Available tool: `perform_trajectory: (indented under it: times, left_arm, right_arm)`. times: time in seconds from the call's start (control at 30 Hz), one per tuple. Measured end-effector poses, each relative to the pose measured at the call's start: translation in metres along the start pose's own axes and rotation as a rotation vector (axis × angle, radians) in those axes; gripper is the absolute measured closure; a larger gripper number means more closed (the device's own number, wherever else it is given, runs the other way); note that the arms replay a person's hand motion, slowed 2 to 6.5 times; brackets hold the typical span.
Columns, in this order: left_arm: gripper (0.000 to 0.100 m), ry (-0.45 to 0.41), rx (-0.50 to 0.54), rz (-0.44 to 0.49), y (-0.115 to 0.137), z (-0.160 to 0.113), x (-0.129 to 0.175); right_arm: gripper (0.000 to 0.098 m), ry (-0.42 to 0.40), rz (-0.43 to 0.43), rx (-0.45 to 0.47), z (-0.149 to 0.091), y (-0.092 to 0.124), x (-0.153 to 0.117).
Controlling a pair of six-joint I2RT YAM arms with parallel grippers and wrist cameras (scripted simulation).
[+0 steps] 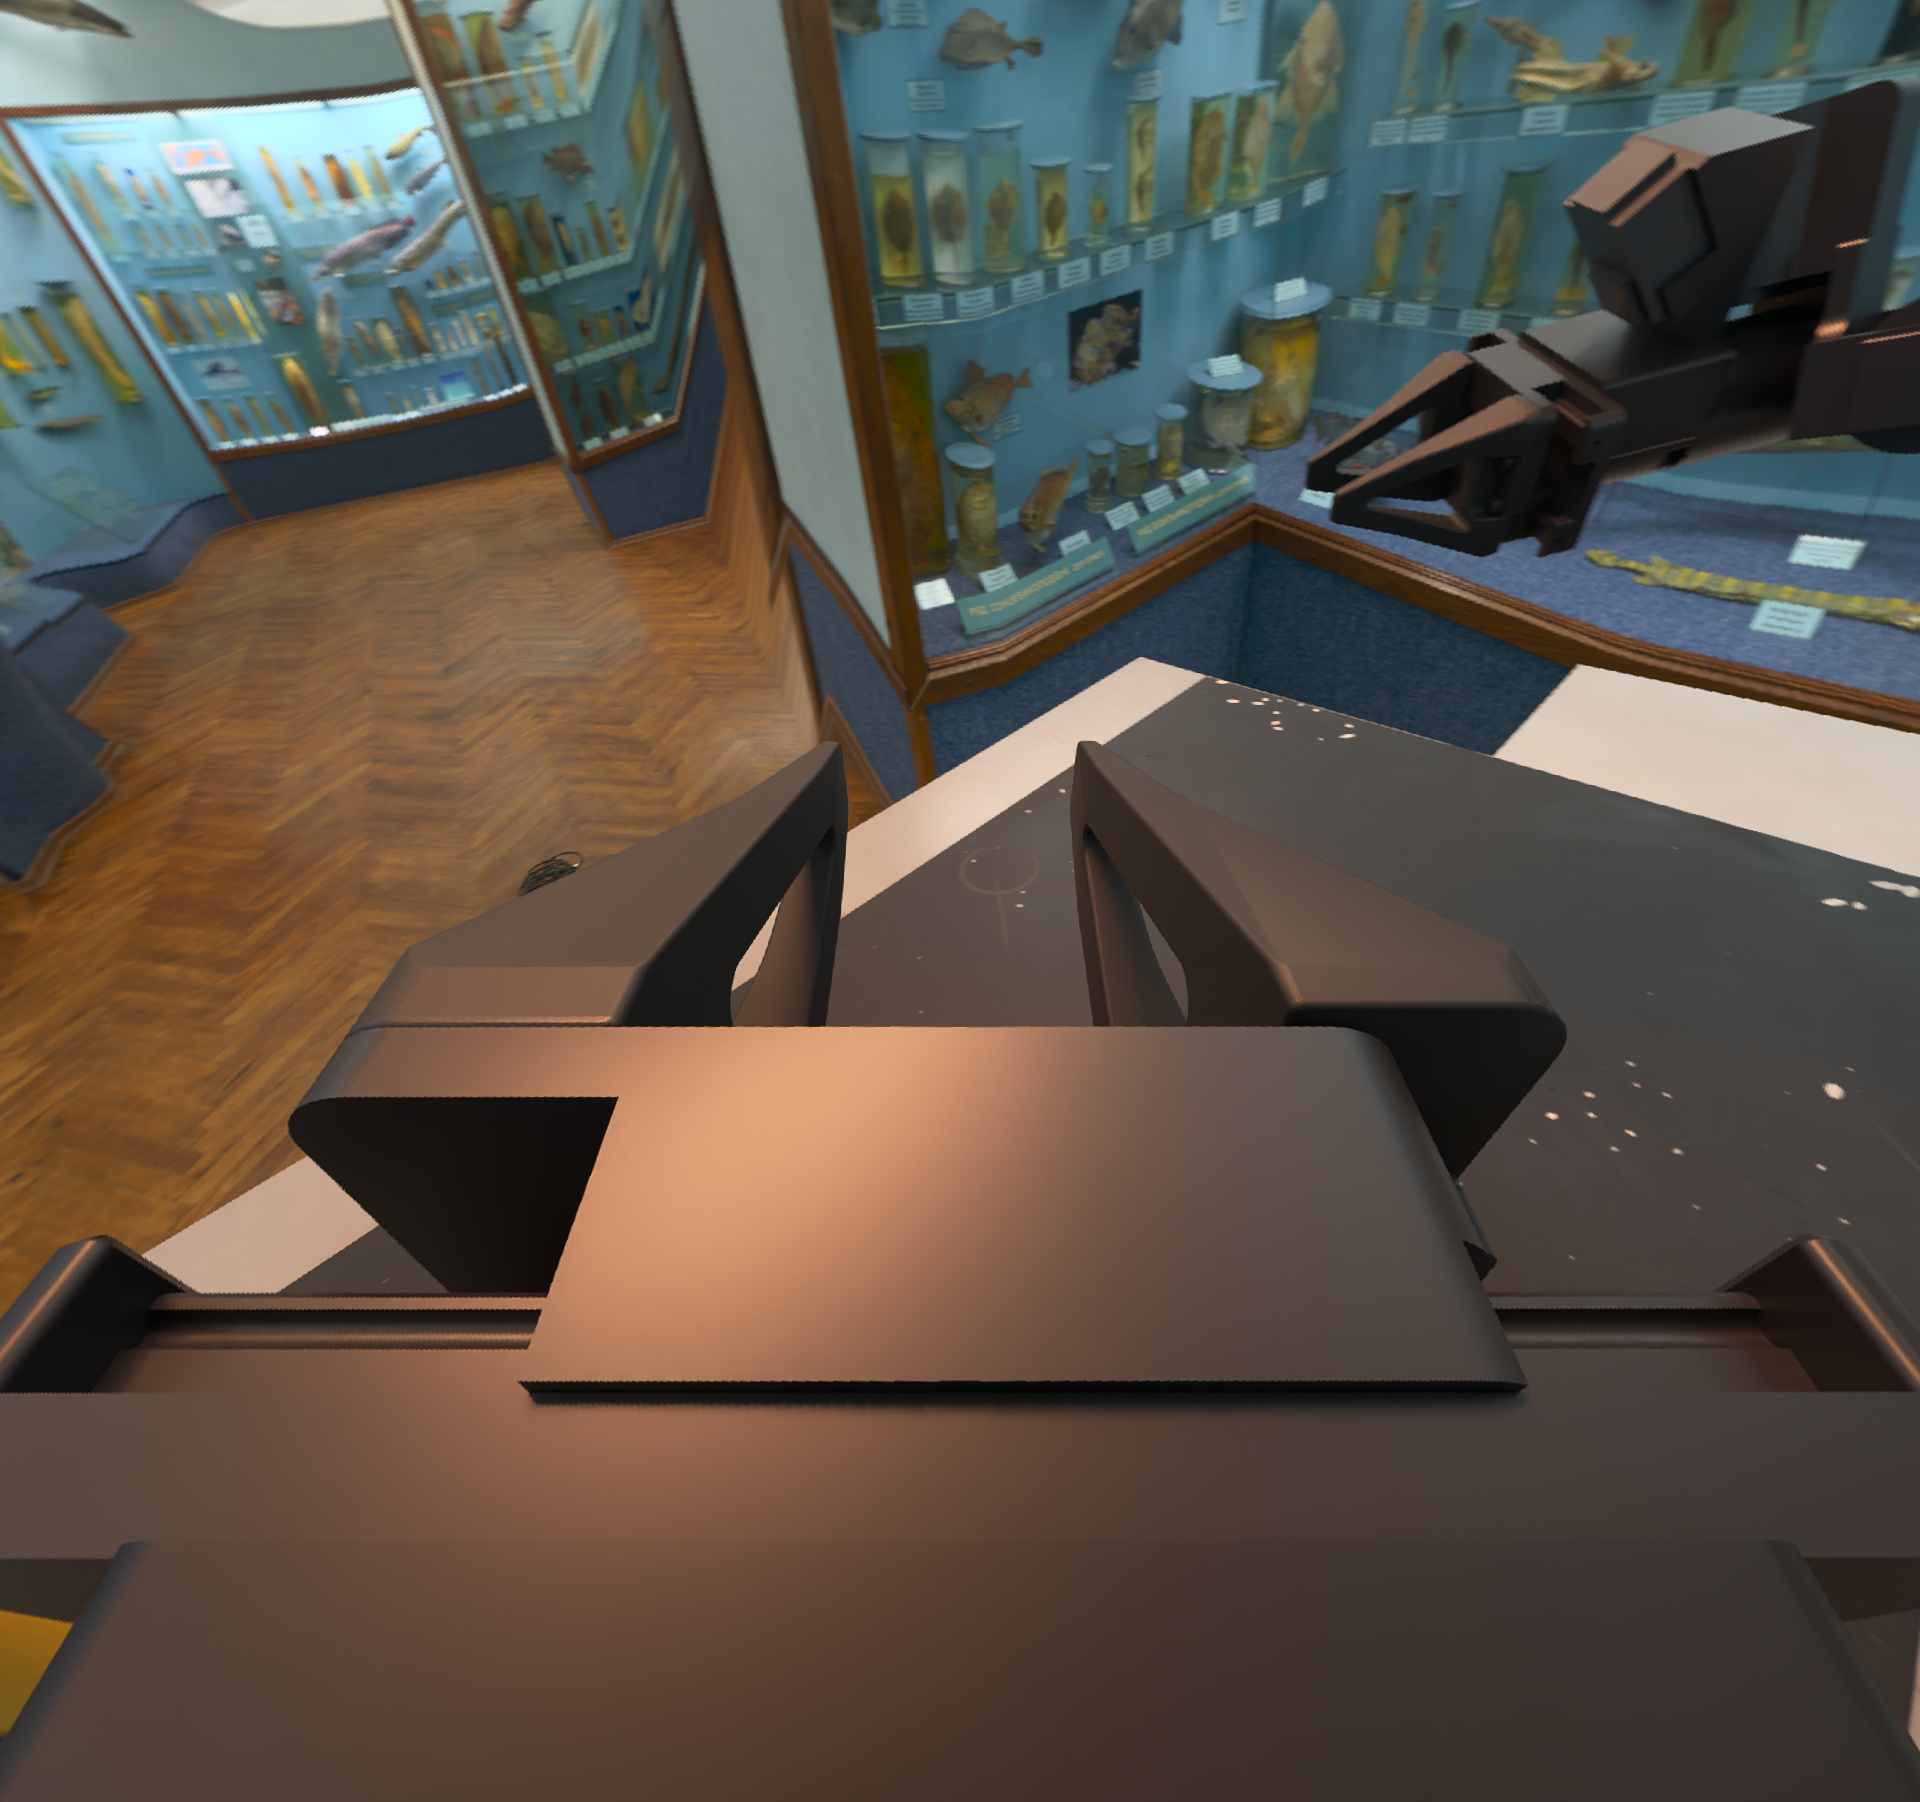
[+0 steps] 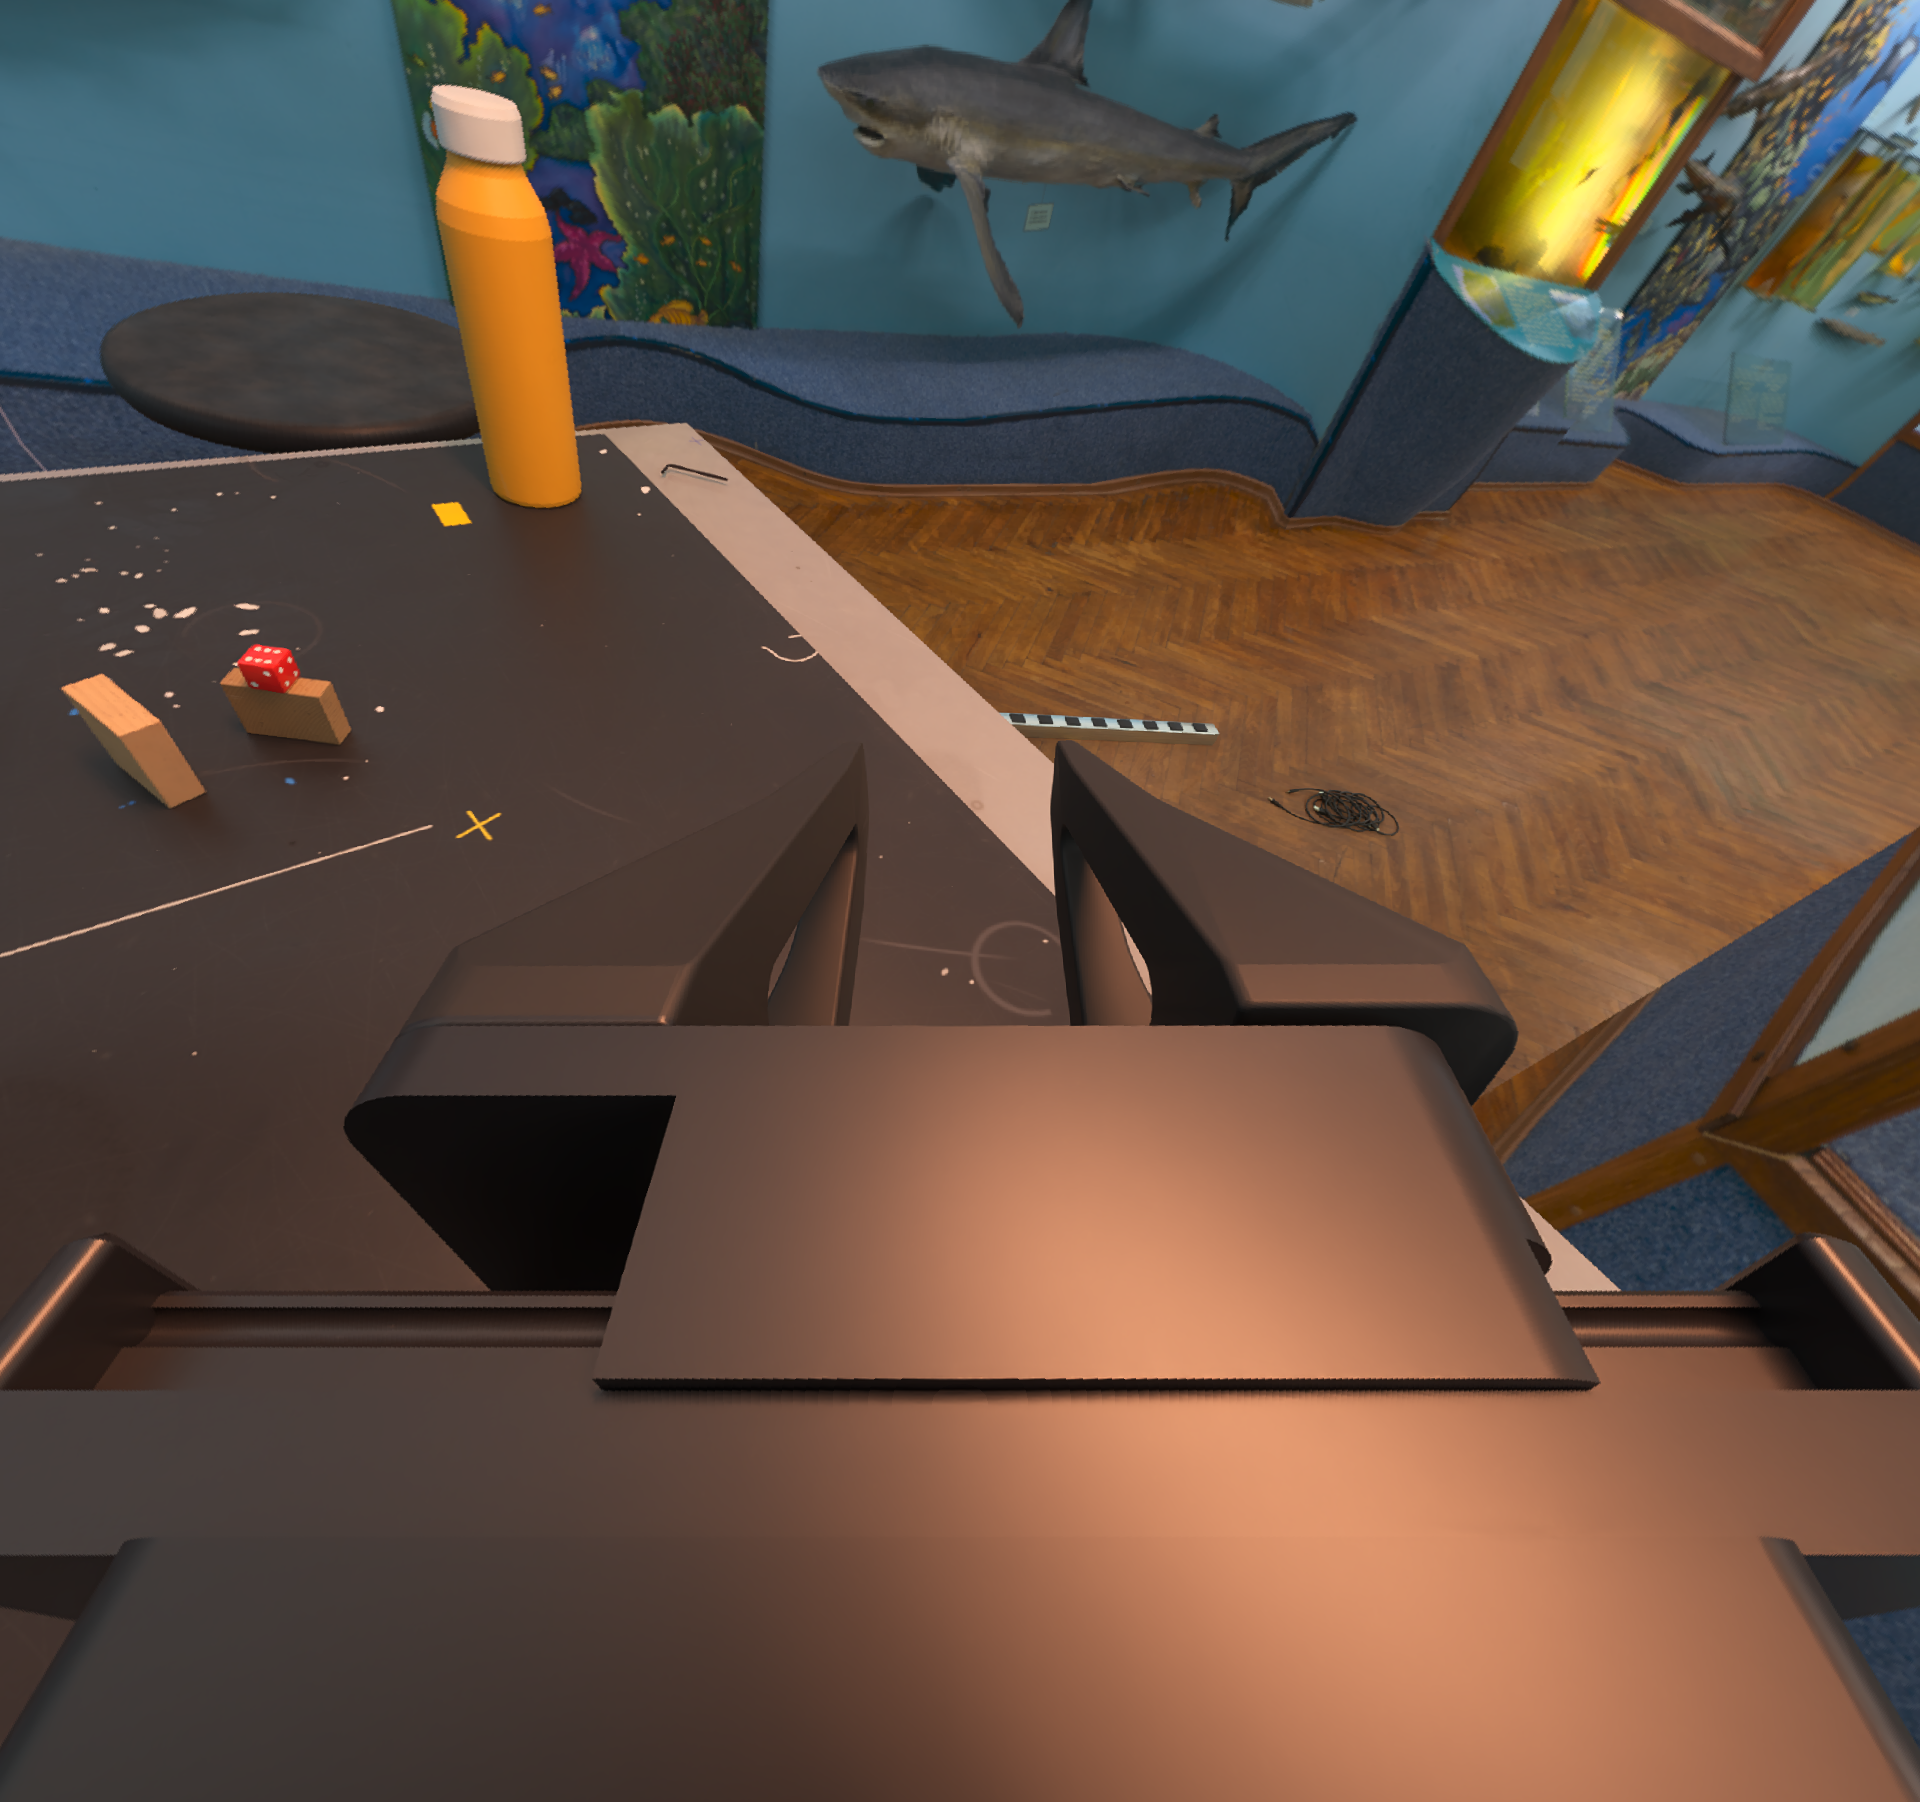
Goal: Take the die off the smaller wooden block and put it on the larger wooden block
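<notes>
Right wrist view: the right gripper (image 2: 958,796) hangs over the near-right part of the dark desk (image 2: 582,672), its jaws spread with nothing between them — only desk surface and the pale edge strip show in the gap. Well off to the left, the red die (image 2: 268,667) sits on top of the smaller wooden block (image 2: 288,707), toward that block's far end. The larger wooden block (image 2: 132,738) lies just to the left of it, apart from it, and looks tilted rather than flat. Farther back, near the desk's far edge, an orange bottle (image 2: 506,318) with a white cap stands upright, a small yellow patch (image 2: 451,514) on the desk just beside it. White specks dot the surface around the 2 blocks.

In the left wrist view the left gripper (image 1: 958,807) hovers above a desk corner, jaws likewise parted and empty. The right gripper appears there too, raised at the upper right — fingers apart.
</notes>
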State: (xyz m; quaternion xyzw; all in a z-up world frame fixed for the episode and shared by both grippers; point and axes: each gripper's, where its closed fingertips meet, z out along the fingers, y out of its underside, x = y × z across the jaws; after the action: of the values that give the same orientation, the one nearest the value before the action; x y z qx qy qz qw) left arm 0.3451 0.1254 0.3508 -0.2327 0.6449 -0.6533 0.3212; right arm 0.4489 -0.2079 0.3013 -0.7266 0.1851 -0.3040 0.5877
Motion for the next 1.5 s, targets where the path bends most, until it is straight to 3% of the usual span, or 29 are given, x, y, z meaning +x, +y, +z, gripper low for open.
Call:
perform_trajectory:
  times: [0.4, 0.97, 1.5]
  left_arm:
    - [0.063, -0.165, 0.021, 0.004, -0.009, -0.037, -0.036]
    - [0.064, -0.245, 0.057, -0.002, -0.017, -0.068, -0.053]
    - [0.064, -0.270, 0.097, -0.003, -0.025, -0.086, -0.053]
  right_arm:
    - [0.0679, -0.038, -0.002, -0.017, 0.008, -0.002, -0.014]
    - [0.0679, -0.089, -0.033, -0.020, 0.023, -0.007, -0.035]
    - [0.0680, -0.163, -0.022, 0.018, 0.032, -0.014, -0.054]
